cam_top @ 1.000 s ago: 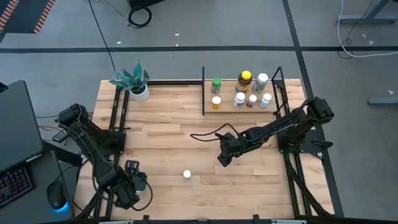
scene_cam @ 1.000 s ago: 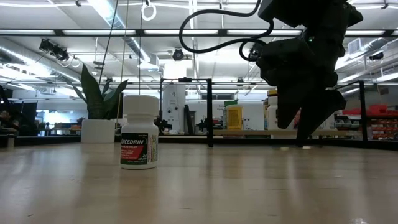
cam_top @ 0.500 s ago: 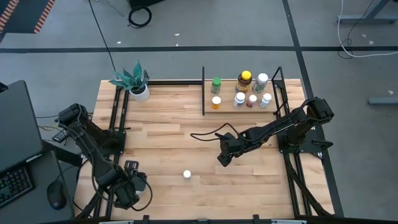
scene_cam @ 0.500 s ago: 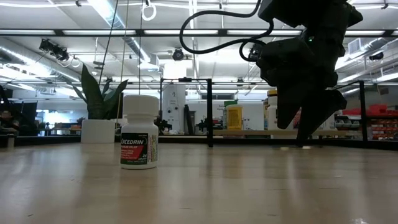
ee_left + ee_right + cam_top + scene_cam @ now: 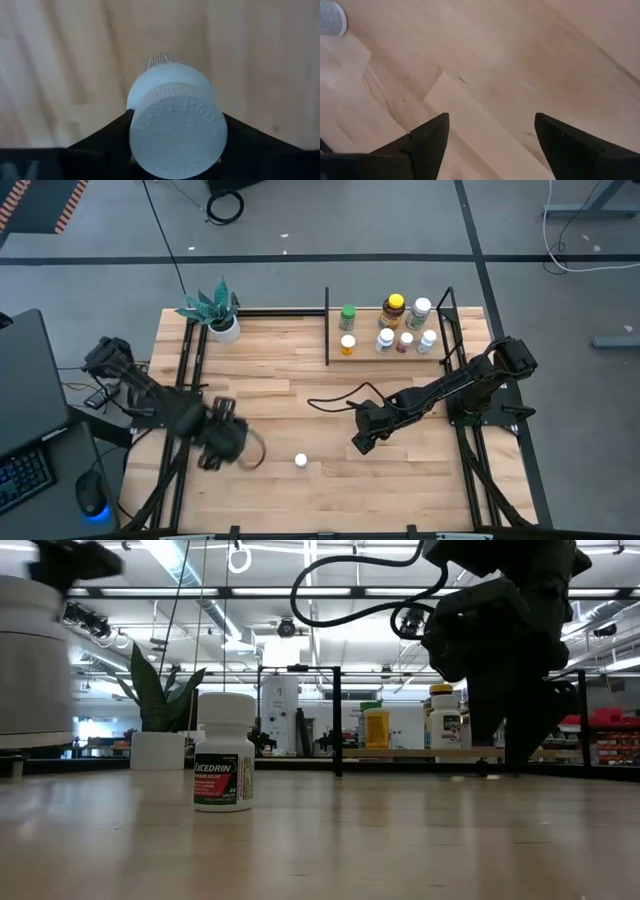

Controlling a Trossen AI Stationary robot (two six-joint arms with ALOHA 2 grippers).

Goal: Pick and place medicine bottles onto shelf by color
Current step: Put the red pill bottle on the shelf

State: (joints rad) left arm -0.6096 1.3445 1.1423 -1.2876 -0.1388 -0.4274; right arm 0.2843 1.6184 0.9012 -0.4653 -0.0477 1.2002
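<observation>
My left gripper (image 5: 222, 442) hangs over the table's left half, shut on a white pill bottle (image 5: 172, 100) whose cap faces the wrist camera. The bottle shows large and blurred at the low view's left edge (image 5: 35, 665). Another white bottle (image 5: 301, 461) stands upright on its base on the tabletop near the middle (image 5: 224, 752). My right gripper (image 5: 360, 443) is open and empty, fingers down, just right of that bottle (image 5: 492, 117). The shelf (image 5: 365, 354) at the far right carries several bottles, among them a green-capped one (image 5: 347, 317) and an amber yellow-capped one (image 5: 394, 308). My left gripper pinches the white bottle between its two fingers (image 5: 107, 140), one on each of two opposite sides at the level of the cap (image 5: 137, 125). The fingers come from above, pointing down. The bottle stands upright in the hold, clear of the table.
A potted teal plant (image 5: 213, 310) stands at the far left by a black frame (image 5: 190, 370). Black uprights (image 5: 327, 325) edge the shelf. Bare wood lies between the two grippers and along the near edge. A keyboard and mouse (image 5: 90, 505) lie off the table's left.
My left gripper has swung from the near left corner toward the table's middle and far edge, moving fast enough to blur, bringing the white bottle into the low view. My right gripper has shifted slightly toward the right and near edges, still open.
</observation>
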